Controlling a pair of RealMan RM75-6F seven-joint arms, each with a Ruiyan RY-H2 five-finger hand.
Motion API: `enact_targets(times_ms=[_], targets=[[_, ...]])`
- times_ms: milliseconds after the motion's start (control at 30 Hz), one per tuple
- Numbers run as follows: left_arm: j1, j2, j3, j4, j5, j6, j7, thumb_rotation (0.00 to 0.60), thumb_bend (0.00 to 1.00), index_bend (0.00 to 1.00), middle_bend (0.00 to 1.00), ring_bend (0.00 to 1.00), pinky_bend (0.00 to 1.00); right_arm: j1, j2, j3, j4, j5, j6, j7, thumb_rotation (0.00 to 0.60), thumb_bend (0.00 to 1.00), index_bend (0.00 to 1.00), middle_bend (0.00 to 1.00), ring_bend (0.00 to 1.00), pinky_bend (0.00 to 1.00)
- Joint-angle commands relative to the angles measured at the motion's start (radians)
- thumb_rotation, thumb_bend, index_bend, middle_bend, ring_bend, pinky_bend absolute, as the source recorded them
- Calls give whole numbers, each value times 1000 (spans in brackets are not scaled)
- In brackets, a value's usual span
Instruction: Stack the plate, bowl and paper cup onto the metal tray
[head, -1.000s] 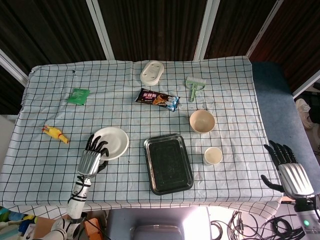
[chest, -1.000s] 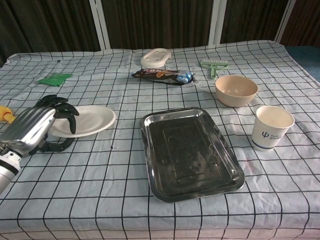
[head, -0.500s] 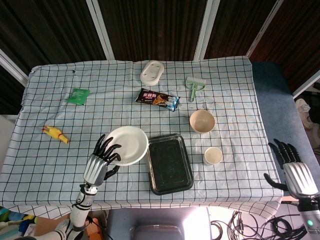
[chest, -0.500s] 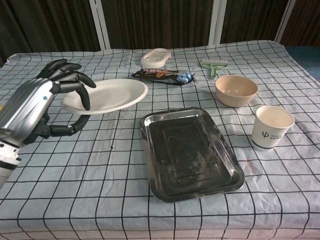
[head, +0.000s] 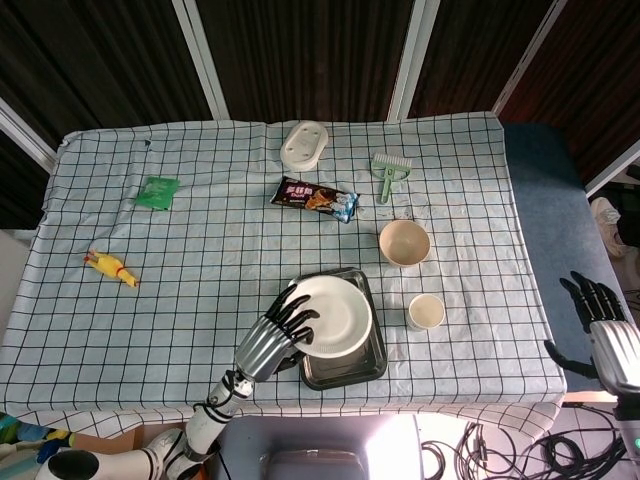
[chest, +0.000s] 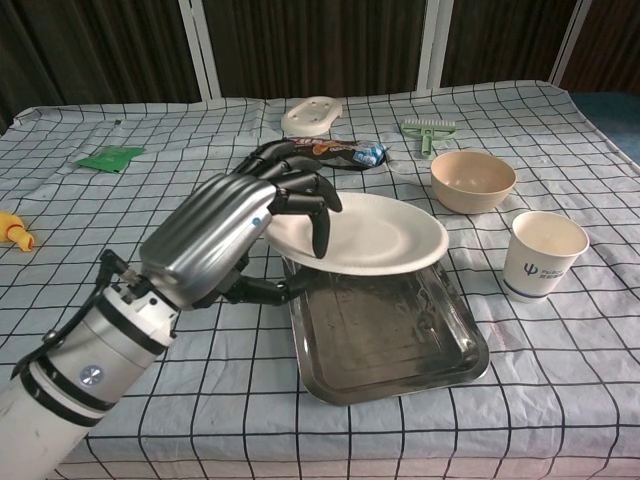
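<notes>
Even daylight, both views sharp.
Soft shadows only; mild sheen on the metal tray (chest: 455, 345); dark backdrop behind the bright checked counter (head: 200, 250).

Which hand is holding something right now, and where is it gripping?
The left hand holds the white plate by its left rim, above the metal tray. The right hand holds nothing.

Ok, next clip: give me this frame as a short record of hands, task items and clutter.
left robot hand: grips the plate by its rim, above the metal tray
right robot hand: off the table's right edge, holds nothing
bowl: on the cloth, beyond the paper cup
clutter: snack packet, green brush, rubber chicken
</notes>
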Motion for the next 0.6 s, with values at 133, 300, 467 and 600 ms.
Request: enact_targets(times_ms=[133, 300, 467, 600], targets=[[-41, -69, -20, 102, -16, -57, 3, 600, 537, 706, 333, 148, 43, -7, 13, 11, 4, 22, 0, 27, 600, 205, 0, 0, 0, 0], [-38, -91, -19, 153, -34, -67, -32, 600, 532, 698, 331, 148, 43, -12, 11, 18, 9, 38, 3, -5, 600, 205, 0, 0, 0, 0], [-27, -95, -13, 175, -48, -67, -82, 600, 523, 560, 313, 146, 50, -16, 19, 20, 0, 54, -3, -27, 600, 206, 0, 0, 0, 0], [-20, -93, -6, 160, -67, -96, -133, 600, 454, 417, 295, 142, 50, -17, 29, 25, -14, 74, -16, -16, 600, 206, 0, 0, 0, 0]])
